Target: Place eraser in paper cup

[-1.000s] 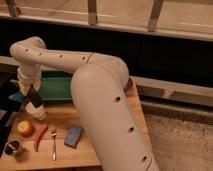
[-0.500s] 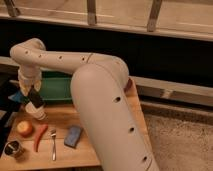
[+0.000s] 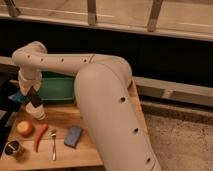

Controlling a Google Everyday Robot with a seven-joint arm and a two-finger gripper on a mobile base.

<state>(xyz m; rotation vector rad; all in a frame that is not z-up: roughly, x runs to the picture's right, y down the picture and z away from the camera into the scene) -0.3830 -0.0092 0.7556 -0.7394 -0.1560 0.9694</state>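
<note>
The gripper (image 3: 33,96) hangs over the left part of the table (image 3: 95,150), just in front of the green tray (image 3: 57,89) at the back edge, clamped on the dark eraser (image 3: 35,97), which tilts above the cup (image 3: 38,112). The arm (image 3: 100,85) hides the table's right side and part of the tray, and a small blue thing (image 3: 16,96) at the left edge is half hidden. Toward the front left corner lie an apple (image 3: 25,128), a red pepper (image 3: 40,136), a spoon (image 3: 53,143), a blue sponge (image 3: 73,135) and a dark metal cup (image 3: 13,148).
</note>
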